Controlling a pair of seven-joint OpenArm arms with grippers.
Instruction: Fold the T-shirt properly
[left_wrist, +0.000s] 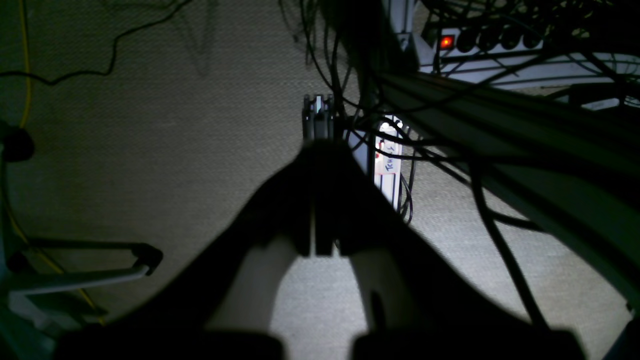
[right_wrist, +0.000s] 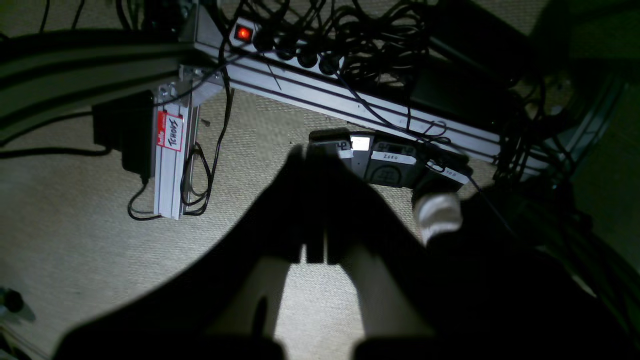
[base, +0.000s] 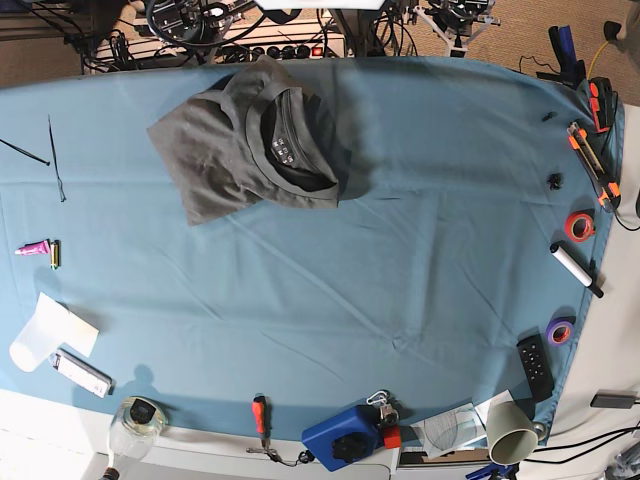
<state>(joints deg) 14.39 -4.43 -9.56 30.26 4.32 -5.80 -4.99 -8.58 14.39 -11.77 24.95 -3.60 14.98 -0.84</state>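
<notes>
The dark grey T-shirt (base: 215, 150) lies crumpled at the far middle-left of the blue tablecloth (base: 400, 250). Its round collar (base: 262, 140) faces up, with a small white label (base: 283, 152) inside the neck. Neither wrist view shows the shirt. My left gripper (left_wrist: 318, 150) hangs beyond the table over beige carpet, jaws together and empty. My right gripper (right_wrist: 306, 152) also hangs over the carpet, jaws together and empty. In the base view only parts of the arms show at the far edge (base: 185, 15).
Tape rolls (base: 578, 226), a remote (base: 536, 367), a blue device (base: 345, 440), a screwdriver (base: 260, 412), a cup (base: 510, 432) and paper (base: 45, 330) line the table's edges. Below the grippers are cables, aluminium frame bars (right_wrist: 170, 160) and a lit power strip (right_wrist: 243, 33).
</notes>
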